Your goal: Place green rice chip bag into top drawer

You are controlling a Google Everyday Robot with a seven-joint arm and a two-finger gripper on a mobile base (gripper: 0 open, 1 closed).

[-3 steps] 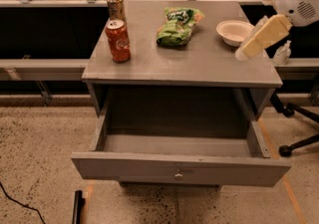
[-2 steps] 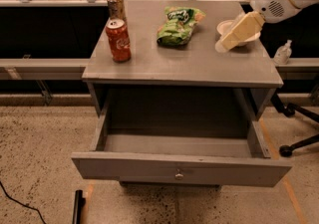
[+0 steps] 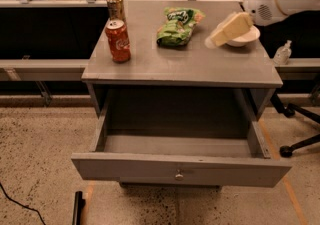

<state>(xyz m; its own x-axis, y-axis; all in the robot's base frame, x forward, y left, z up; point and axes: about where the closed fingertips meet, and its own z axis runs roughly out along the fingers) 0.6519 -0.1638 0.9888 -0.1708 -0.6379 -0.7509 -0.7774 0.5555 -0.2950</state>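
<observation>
The green rice chip bag (image 3: 177,27) is seen lying flat on the grey cabinet top (image 3: 175,69), behind the middle. Its long axis runs from front-left to back-right, and the logo end is turned toward the back. The gripper (image 3: 226,31) is held well above the top just right of the bag, in front of a white bowl (image 3: 246,39). The bag is not in its grasp, and whether it is open or closed cannot be told. A red soda can (image 3: 118,41) is set well left of the bag, with a second can (image 3: 116,5) behind it. The top drawer (image 3: 180,168) is pulled fully out below the front edge, above a speckled floor (image 3: 40,144). A chair base (image 3: 300,144) is seen at the right.
</observation>
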